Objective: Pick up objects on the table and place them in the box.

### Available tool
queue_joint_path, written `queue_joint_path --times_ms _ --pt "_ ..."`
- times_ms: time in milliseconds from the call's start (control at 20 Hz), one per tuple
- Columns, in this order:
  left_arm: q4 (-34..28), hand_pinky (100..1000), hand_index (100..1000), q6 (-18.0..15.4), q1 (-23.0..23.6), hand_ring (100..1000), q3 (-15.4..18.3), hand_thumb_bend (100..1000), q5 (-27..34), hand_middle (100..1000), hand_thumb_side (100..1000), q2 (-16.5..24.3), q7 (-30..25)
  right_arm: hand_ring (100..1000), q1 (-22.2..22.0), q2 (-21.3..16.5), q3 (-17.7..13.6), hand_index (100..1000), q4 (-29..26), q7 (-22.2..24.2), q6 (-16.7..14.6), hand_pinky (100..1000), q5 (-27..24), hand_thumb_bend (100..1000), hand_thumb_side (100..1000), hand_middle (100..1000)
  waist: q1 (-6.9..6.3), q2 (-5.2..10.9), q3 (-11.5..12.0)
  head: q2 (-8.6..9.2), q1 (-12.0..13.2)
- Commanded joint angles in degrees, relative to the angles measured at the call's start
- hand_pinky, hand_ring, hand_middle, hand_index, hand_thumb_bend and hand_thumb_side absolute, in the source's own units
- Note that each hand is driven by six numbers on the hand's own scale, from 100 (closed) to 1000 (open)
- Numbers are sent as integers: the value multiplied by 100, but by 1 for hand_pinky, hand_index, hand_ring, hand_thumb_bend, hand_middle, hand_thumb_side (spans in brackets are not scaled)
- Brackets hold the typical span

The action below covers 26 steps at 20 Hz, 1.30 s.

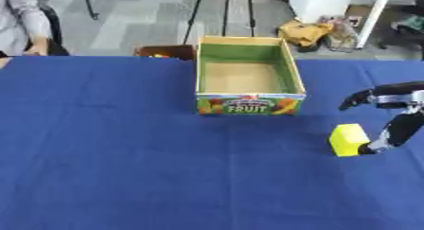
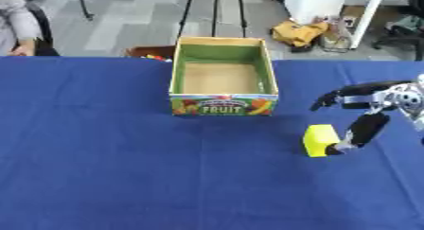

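The yellow block (image 2: pixel 319 140) sat on the blue table (image 2: pixel 124 167), right of the empty fruit box (image 2: pixel 222 106); the right hand (image 2: pixel 364 113) was beside it, fingers spread wide, one touching; closing squarely across opposite faces looked wisest.

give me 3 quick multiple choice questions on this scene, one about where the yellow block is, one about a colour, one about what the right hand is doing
1. Where is the yellow block?
A. inside the box
B. on the blue tablecloth, to the box's right and nearer the robot
C. on the floor behind the table

2. What colour are the inner walls of the box?
A. green
B. red
C. white

3. What is the right hand doing?
A. resting flat at a lower corner
B. holding the block over the box
C. spread open beside the block, one of its fingers at the block's right side

Answers:
1 B, the block sits on the cloth.
2 A, green above a brown floor.
3 C, the block is on the table, not lifted.
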<state>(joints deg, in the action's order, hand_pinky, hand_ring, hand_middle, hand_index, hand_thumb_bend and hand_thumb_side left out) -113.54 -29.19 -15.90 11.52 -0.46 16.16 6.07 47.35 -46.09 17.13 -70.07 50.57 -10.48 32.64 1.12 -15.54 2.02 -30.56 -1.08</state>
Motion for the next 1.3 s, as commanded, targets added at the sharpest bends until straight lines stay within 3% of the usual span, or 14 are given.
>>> queue_joint_path --times_ms 50,250,1300 --pt "-105 616 1000 -6 -81 699 3 265 1 845 1000 57 -31 991 92 -138 -30 1000 -114 130 42 994 -87 525 383 941 -2 72 4 74 -16" --pt "-105 616 1000 -5 -90 699 3 263 -3 844 1000 52 -35 909 104 -119 -78 1000 -166 139 33 920 -12 538 398 883 -8 57 4 86 -22" --pt "-105 617 995 -30 -112 698 -12 252 15 844 1000 25 -80 930 151 54 -70 977 331 140 45 927 347 454 384 890 -47 -8 80 163 -100"
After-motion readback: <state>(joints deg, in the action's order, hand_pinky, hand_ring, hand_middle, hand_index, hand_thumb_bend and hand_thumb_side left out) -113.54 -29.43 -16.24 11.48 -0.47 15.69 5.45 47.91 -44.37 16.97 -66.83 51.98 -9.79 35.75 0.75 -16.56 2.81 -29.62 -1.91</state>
